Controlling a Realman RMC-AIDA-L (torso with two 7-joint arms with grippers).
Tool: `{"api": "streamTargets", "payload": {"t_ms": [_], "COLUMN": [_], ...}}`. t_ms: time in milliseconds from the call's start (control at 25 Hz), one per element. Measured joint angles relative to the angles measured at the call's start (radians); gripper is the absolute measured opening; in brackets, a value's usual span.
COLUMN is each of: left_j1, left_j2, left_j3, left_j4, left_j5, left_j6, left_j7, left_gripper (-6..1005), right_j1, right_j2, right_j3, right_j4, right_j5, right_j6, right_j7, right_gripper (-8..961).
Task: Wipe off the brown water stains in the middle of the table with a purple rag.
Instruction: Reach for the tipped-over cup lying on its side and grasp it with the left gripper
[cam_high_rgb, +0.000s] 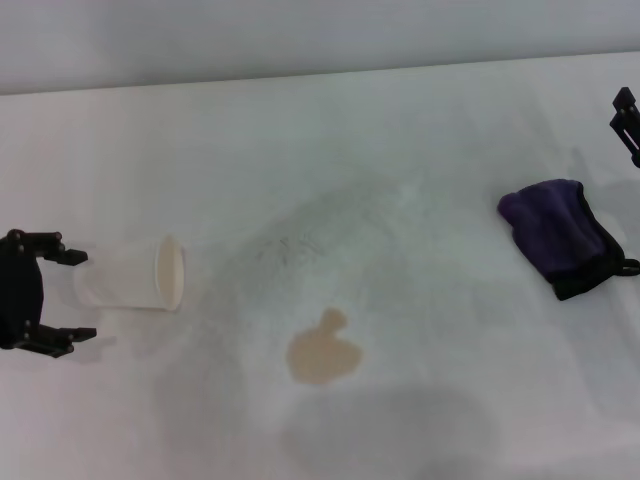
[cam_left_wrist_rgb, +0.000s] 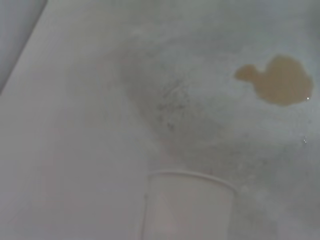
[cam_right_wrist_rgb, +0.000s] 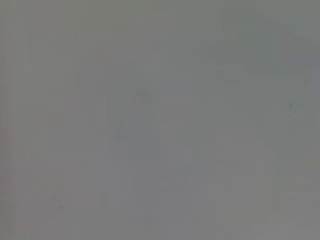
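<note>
The brown water stains form one tan puddle with a small knob, in the middle of the white table. In the left wrist view the same puddle lies beyond a cup. The bunched purple rag, black-edged, rests at the right with nothing touching it. My left gripper is at the far left, open, its fingertips flanking the closed end of a tipped cup. Only a sliver of my right gripper shows at the right edge, behind the rag. The right wrist view shows only plain grey.
A white paper cup lies on its side at the left, its mouth toward the puddle; the left wrist view shows its rim close up. Faint grey scuffs mark the tabletop behind the puddle.
</note>
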Motion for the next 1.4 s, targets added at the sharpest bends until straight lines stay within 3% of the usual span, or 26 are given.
{"api": "streamTargets", "payload": {"t_ms": [560, 920, 1400], "left_j1": [0.011, -0.005, -0.047], "left_j2": [-0.025, -0.028, -0.029], "left_j3": [-0.004, 0.001, -0.001], "left_j4": [-0.015, -0.137, -0.261], "left_j5": [0.001, -0.044, -0.068], "left_j6": [-0.102, -0.21, -0.241], "left_j7": [0.058, 0.18, 0.277], "left_gripper": [873, 872, 848], "right_j1": [-0.008, -0.009, -0.01], "right_j2": [0.001, 0.0, 0.0], "right_j3": [0.0, -0.004, -0.016], "right_j4": [0.024, 0.038, 0.049], "right_j5": [0.0, -0.007, -0.014], "right_j6": [0.0, 0.001, 0.008], "right_j7": [-0.004, -0.007, -0.008], "right_gripper": [872, 872, 872]}}
